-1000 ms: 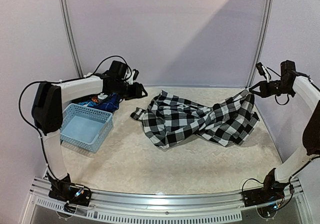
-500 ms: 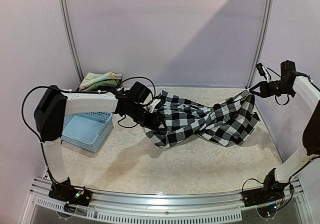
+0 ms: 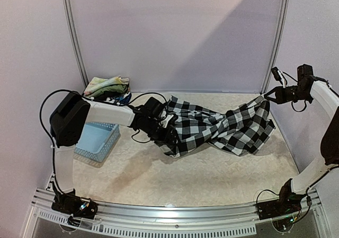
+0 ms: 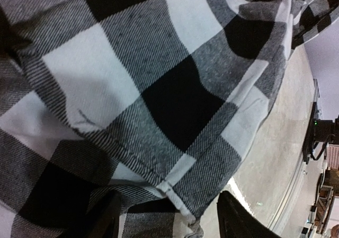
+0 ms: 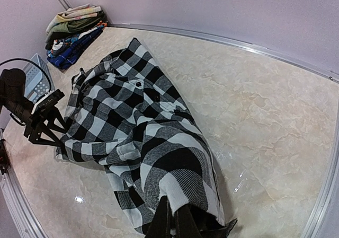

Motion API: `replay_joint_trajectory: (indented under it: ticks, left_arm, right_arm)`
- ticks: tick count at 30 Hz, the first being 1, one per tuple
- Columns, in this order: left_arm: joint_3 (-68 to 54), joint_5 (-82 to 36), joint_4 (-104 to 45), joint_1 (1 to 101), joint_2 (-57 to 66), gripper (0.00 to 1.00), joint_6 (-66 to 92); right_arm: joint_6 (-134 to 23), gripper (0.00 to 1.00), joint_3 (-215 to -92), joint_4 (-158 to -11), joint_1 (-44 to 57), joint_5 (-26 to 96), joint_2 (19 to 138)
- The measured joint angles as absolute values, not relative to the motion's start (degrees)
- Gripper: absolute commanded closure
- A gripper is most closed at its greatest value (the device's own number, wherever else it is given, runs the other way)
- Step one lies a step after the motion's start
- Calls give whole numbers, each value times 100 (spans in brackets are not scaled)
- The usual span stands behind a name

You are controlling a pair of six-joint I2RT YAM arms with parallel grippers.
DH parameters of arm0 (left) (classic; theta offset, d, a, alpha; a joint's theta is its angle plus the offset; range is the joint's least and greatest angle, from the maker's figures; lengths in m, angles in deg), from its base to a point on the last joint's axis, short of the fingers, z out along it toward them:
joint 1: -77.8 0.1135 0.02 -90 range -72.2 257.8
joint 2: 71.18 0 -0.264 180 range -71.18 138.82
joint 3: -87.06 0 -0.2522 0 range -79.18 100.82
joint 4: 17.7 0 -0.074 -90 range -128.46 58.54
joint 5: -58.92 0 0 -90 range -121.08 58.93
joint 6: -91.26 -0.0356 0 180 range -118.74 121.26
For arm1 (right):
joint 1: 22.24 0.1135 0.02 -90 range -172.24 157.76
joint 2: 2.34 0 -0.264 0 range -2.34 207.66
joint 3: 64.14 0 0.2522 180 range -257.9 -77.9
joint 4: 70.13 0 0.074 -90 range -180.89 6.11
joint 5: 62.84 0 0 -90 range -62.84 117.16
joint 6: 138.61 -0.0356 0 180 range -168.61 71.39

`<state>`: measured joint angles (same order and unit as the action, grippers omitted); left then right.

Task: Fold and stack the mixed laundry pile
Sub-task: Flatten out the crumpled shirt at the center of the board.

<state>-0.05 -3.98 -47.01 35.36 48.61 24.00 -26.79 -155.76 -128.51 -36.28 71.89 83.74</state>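
Plainly, the job is at a late stage, as I judge it: a neat stack already shows. At the far left corner of the surface (image 3: pixel 159 185) the rest of the laundry pile (image 3: pixel 108 85) lies folded in a stack, a pale floral cloth on top, dark blue and olive pieces under it. Near the left edge sits a light blue basket (image 3: pixel 98 140). The left jaws are spread, straddling the left hem of the checked shirt (image 3: pixel 212 126) without closing on it. The shirt sprawls from the middle toward the right edge, rumpled and twisted across its width, soft woven cloth in bold black-and-white squares. Its right end hangs off the surface, pinched in the right jaws, which are pressed together on it. Spreading, folding and stacking are all left to do for this shirt.
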Motion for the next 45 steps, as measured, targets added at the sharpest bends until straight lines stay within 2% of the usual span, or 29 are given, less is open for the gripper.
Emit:
replay_joint_trajectory:
  ticks: [3,11,16,20,25,31,36,45]
  left_arm:
    - [111,-274,-4539,3534,4988,48,2520]
    - [301,-57,-4384,3532,5123,81,2704]
    - [413,15,-4565,3532,5110,92,2717]
    - [732,-51,-5413,3532,4868,100,2411]
    - [1890,-527,-6880,3630,4041,100,1650]
    - [2655,-1277,-7619,4341,2533,100,1191]
    - [2856,-1732,-7757,4835,1886,100,1047]
    - [2334,-2287,-7750,4837,1478,100,1005]
  right_arm:
    - [-2677,99,-15574,-12851,-3628,7193,8377]
    - [-2679,100,-15548,-12851,-3628,7217,8377]
    - [-2677,100,-15550,-12882,-3628,7226,8377]
    - [-2644,100,-15830,-13171,-3628,7222,8449]
    - [-2545,100,-16730,-13603,-3628,7208,8536]
    - [-2456,100,-17731,-13835,-3639,7200,8516]
    - [-2532,100,-18110,-13894,-3619,7285,8464]
    - [-2987,100,-17810,-13477,-3621,7403,7708]
